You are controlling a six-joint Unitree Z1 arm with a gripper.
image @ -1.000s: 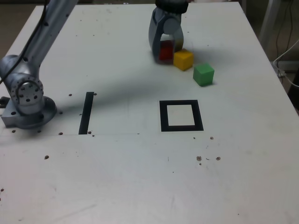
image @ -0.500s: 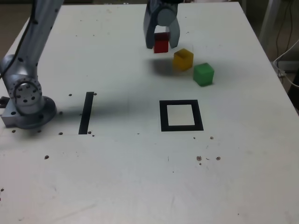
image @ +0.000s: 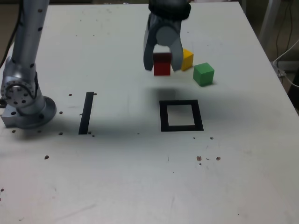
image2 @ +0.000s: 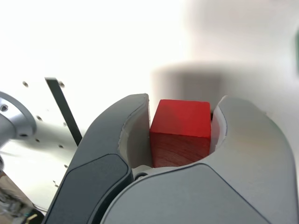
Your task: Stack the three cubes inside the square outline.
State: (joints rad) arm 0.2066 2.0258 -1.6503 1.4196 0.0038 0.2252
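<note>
- The gripper (image: 162,64) hangs above the table (image: 140,177), pinching the red cube (image: 162,65) between its 2 jaws; the cube is clear of the surface, with a faint shadow below it.
- In the wrist view the red cube (image2: 180,131) sits squarely between the 2 curved jaws, each pressed against 1 side of it.
- The yellow cube (image: 187,59) rests on the table just beyond the gripper toward the exterior view's right, partly hidden behind a jaw.
- The green cube (image: 203,74) stands near the yellow one, further to the exterior view's right and a little nearer the camera.
- The square outline (image: 181,115) lies nearer the camera than all 3 cubes, its white centre bare.
- A straight black strip (image: 86,112) lies well apart on the exterior view's left, near the arm's base (image: 25,105).
</note>
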